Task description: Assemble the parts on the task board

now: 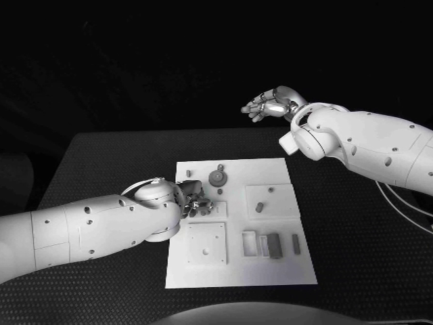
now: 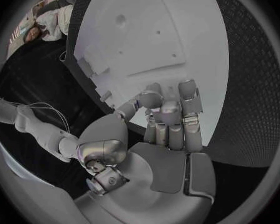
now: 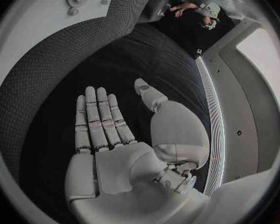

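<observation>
Over the flat white task board (image 1: 238,271), left edge, my silver left hand (image 1: 192,200) has fingers curled – grasp contents unclear. Right hand (image 1: 272,105) flat open, raised behind. Risk: knocking small grey parts (image 1: 271,245) – blind fingertips.

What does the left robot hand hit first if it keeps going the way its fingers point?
Probably the task board itself: the left robot hand has its fingers curled down over the white plate. Depth is unclear, so it may already touch.
</observation>
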You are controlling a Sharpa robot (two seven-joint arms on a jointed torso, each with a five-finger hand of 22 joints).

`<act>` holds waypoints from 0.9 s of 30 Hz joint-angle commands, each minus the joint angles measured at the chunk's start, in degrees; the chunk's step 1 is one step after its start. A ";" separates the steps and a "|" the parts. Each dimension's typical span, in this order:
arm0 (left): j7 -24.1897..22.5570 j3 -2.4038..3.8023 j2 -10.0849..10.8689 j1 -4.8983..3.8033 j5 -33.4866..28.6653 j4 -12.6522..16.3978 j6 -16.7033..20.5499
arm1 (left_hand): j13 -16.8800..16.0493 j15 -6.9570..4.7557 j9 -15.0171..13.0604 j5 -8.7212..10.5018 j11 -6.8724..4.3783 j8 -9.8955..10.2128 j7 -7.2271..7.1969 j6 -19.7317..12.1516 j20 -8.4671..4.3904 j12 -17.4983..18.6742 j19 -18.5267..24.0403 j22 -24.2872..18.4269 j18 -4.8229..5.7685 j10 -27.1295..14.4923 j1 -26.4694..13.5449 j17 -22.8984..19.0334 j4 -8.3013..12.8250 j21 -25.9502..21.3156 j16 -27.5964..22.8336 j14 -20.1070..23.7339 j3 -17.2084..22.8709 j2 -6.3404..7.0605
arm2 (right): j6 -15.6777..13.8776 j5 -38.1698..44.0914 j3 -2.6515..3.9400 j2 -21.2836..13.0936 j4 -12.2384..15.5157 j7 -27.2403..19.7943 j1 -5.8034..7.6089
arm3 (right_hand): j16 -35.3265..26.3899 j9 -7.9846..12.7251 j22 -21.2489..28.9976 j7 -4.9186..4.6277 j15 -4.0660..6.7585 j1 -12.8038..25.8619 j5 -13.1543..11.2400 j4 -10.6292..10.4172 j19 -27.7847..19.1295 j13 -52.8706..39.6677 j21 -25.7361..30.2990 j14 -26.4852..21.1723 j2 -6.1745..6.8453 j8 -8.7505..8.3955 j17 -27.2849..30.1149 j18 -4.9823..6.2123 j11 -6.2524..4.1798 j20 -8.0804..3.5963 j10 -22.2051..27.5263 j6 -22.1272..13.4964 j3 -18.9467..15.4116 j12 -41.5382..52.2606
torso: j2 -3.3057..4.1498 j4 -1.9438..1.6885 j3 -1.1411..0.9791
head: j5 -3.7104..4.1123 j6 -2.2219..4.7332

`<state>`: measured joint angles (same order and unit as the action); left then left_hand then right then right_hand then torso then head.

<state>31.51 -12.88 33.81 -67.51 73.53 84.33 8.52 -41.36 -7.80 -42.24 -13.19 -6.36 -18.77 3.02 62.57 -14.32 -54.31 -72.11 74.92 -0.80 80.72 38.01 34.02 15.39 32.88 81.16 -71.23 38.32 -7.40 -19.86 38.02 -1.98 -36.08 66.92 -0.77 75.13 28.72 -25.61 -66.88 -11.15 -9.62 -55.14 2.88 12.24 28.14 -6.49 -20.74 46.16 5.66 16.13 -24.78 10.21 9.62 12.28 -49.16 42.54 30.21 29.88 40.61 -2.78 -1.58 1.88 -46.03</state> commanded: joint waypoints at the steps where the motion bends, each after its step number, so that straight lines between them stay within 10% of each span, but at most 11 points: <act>1: 0.21 -0.88 -0.46 1.26 0.37 0.32 -5.89 | 0.08 -2.53 0.03 0.27 -0.81 0.00 -3.88 9.92 -0.89 -0.20 -0.56 1.02 0.21 -1.16 0.13 -0.07 -0.15 -0.21 0.37 2.92 -0.20 0.13 | 0.90 -0.31 0.01 -0.03 0.06 -0.48 -0.04 | -0.27 0.09 -0.08 -1.65 -0.18 0.47 -0.02 -0.22 -0.49 0.11 0.26 -0.38 0.22 0.37 -0.11 -0.59 0.12 0.09 -0.34 -0.06 0.04 -0.19 | -0.02 -0.03 0.03 | 0.12 0.03; 27: -1.67 -0.82 0.81 1.35 -0.02 0.26 5.14 | 0.23 -2.74 -0.05 0.73 -0.82 0.01 -3.89 9.86 -1.00 -0.21 -0.67 1.03 0.14 -1.28 0.81 -0.36 -0.52 -0.27 0.46 2.84 0.51 -1.31 | 0.95 -0.31 0.01 -0.13 -0.03 -0.48 -0.17 | -0.51 0.17 -0.26 -1.67 -0.28 0.48 -0.02 -0.31 -0.58 0.28 0.39 -0.58 0.19 0.37 -0.28 -0.65 0.14 0.09 -0.30 -0.13 0.00 -0.17 | 0.02 0.00 0.00 | 0.34 0.08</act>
<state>29.96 -13.34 34.73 -66.65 74.70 84.83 13.13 -41.20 -7.81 -42.47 -12.14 -6.37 -18.93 2.67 63.36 -14.43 -54.31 -72.41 74.91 -0.80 80.73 38.00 33.72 14.87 32.88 81.38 -71.24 38.45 -7.39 -19.68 37.69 -1.98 -36.20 66.86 -0.79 74.99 28.49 -25.53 -67.06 -11.15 -9.83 -55.14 2.88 12.25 27.94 -6.28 -20.74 45.96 5.66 16.13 -24.97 10.21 9.62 12.49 -49.16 42.54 30.21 29.88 40.62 -2.77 -1.57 2.19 -45.88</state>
